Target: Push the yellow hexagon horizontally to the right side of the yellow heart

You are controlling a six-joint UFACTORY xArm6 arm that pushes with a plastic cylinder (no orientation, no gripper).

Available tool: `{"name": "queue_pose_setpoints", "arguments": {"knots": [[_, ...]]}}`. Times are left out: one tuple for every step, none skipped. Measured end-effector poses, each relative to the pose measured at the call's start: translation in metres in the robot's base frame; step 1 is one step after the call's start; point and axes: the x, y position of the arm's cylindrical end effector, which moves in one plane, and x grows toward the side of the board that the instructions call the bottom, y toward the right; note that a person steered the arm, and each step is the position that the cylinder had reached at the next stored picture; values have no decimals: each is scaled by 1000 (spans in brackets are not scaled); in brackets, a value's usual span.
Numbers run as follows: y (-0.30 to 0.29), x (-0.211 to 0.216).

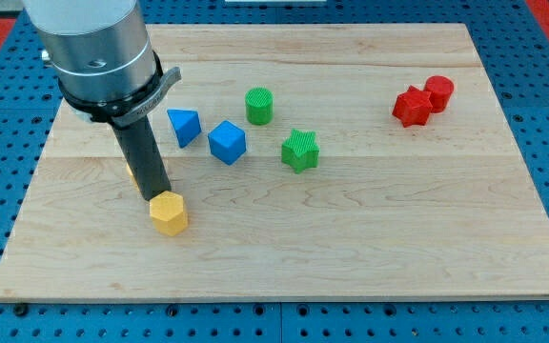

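Observation:
The yellow hexagon [169,212] lies on the wooden board [370,238] at the lower left. My tip [158,196] stands right at the hexagon's upper left edge, touching or nearly touching it. The yellow heart [131,171] is almost wholly hidden behind the rod; only a thin yellow sliver shows at the rod's left side, up and left of the hexagon.
A blue triangle [184,126] and a blue cube [227,142] lie up and right of the rod. A green cylinder [259,105] and a green star [300,150] lie further right. A red star [411,107] and a red cylinder [438,91] sit at the top right.

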Motion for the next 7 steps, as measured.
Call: {"name": "queue_pose_setpoints", "arguments": {"knots": [[-27,14],[-14,38],[10,38],[16,41],[20,65],[33,48],[49,34]]}}
